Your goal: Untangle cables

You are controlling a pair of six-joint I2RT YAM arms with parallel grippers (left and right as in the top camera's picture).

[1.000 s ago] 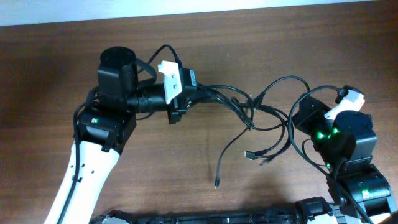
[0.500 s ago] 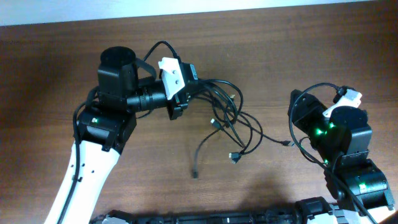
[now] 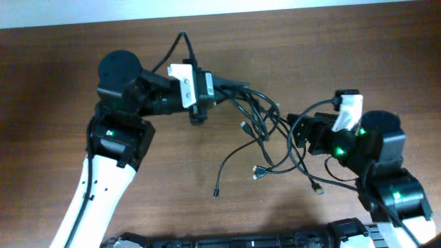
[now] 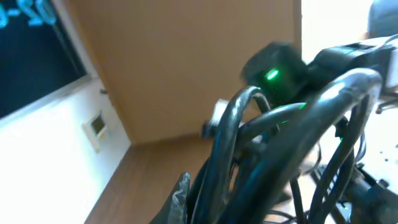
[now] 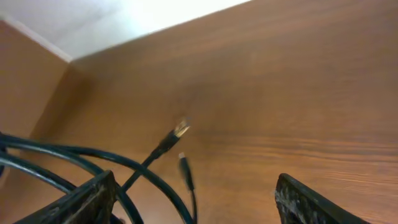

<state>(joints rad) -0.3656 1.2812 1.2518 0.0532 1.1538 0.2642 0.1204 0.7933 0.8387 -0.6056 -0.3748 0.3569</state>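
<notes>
Several thin black cables (image 3: 265, 120) hang tangled above mid-table, their loose plug ends (image 3: 256, 173) trailing toward the front. My left gripper (image 3: 209, 96) is shut on the bundle's left end; in the left wrist view the cables (image 4: 280, 143) fill the space beside one finger (image 4: 180, 199). At the tangle's right edge my right gripper (image 3: 294, 131) is open. The right wrist view shows its fingers (image 5: 93, 199) spread wide, a cable loop (image 5: 149, 168) crossing by the left finger and two plug ends (image 5: 180, 129) over the wood.
The brown wooden table (image 3: 55, 83) runs out to a pale wall strip at the back. One cable end (image 3: 216, 193) reaches toward the front edge. The right arm's body (image 3: 375, 148) with its green light stands at the right.
The right gripper let go of the cables and opened, then moved left to the tangle. The bundle slackened and drew left. The left gripper kept its hold and shifted slightly up.
</notes>
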